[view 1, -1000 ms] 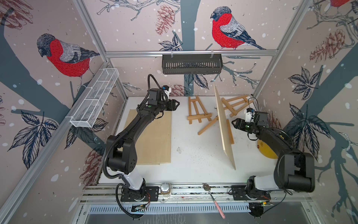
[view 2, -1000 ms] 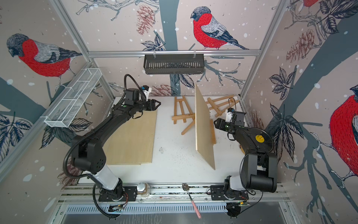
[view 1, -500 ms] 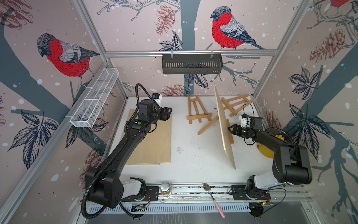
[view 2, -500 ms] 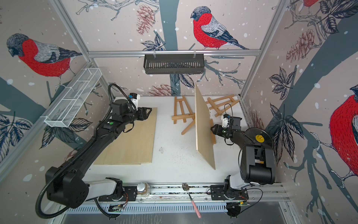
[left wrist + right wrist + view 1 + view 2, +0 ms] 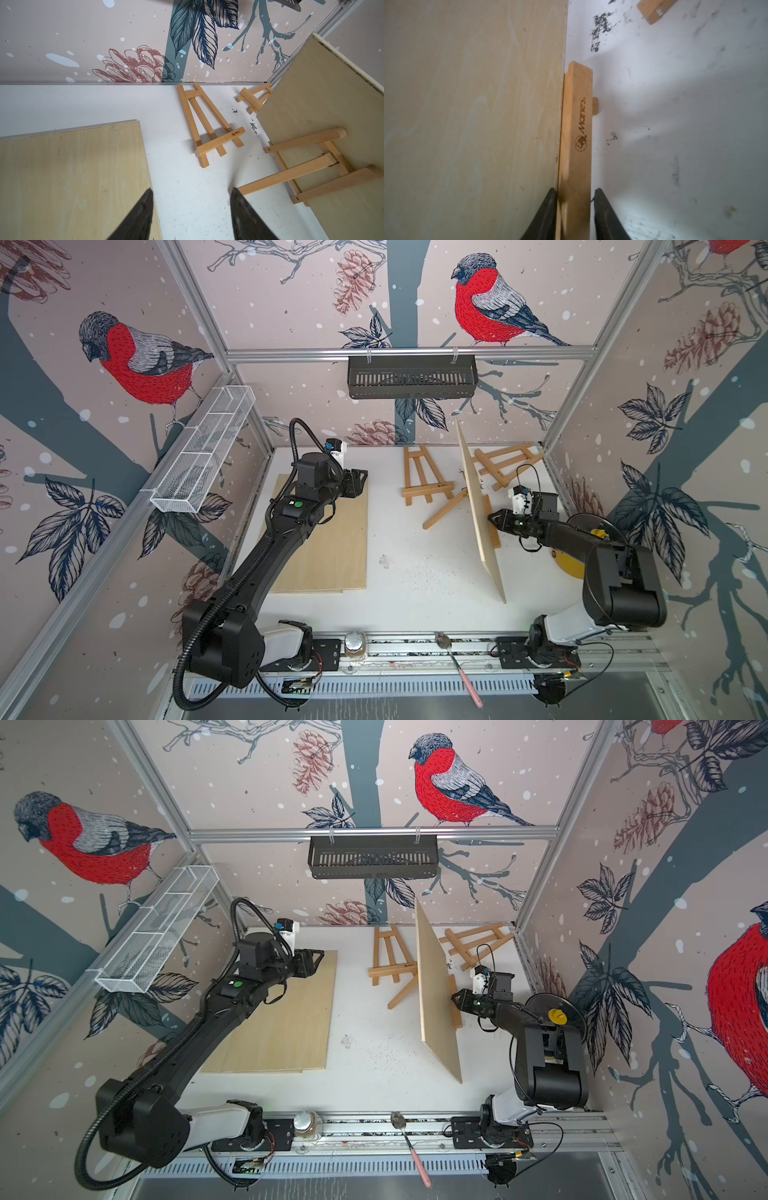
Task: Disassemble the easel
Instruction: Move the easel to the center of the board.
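Note:
The easel [image 5: 442, 510] stands at centre right and carries a pale plywood board [image 5: 478, 506] tilted upright on its ledge [image 5: 578, 124]. In the left wrist view the easel's back frame [image 5: 307, 164] props the board [image 5: 332, 104]. My right gripper [image 5: 494, 517] [image 5: 575, 192] is shut on the ledge, one finger against the board's face [image 5: 473, 104] and the other on the ledge's outer edge. My left gripper [image 5: 361, 483] [image 5: 191, 192] hangs open and holds nothing, over the far right corner of a flat plywood sheet [image 5: 328, 547].
A second easel [image 5: 424, 475] lies flat near the back wall, a third [image 5: 505, 462] behind the board. A black basket [image 5: 411, 377] hangs on the back rail, a white wire basket [image 5: 203, 452] on the left. A yellow-hubbed spool [image 5: 582, 547] sits right; a spoon [image 5: 457, 664] lies on the front rail.
My right gripper has moved left up to the board and closed on the easel's ledge. The left arm has drawn back a little toward the front, its gripper still open.

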`<act>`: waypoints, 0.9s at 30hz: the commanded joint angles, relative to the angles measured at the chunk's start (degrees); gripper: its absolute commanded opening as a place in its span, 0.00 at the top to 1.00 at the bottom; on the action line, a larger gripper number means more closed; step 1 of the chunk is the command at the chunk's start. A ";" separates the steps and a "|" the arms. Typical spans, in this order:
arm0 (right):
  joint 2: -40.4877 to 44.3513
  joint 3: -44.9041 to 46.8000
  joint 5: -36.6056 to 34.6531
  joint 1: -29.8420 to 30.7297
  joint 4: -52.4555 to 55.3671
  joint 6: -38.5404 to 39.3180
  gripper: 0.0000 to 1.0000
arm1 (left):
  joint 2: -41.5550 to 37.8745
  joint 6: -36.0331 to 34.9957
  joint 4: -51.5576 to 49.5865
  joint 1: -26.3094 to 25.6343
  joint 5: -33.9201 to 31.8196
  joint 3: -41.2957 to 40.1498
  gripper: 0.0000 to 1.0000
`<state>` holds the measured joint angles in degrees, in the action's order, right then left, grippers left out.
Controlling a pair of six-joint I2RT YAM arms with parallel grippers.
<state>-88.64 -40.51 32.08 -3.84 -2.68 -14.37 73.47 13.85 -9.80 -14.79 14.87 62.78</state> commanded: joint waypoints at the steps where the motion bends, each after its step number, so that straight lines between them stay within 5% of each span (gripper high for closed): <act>1: -0.97 -0.69 2.74 1.72 1.42 1.67 0.77 | -0.71 0.82 0.07 0.10 0.33 0.18 0.42; 11: -1.77 -1.34 0.35 8.95 -0.45 -2.57 0.81 | -3.89 1.31 -1.71 0.05 -0.17 0.04 0.41; 27: 5.37 12.03 -11.85 22.86 -19.36 -25.88 0.78 | -4.11 3.16 -9.24 0.06 4.44 4.27 0.44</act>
<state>-84.40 -30.17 21.50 18.24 -20.08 -33.21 69.30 16.56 -17.28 -14.79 16.62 65.73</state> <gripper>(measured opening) 0.223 0.561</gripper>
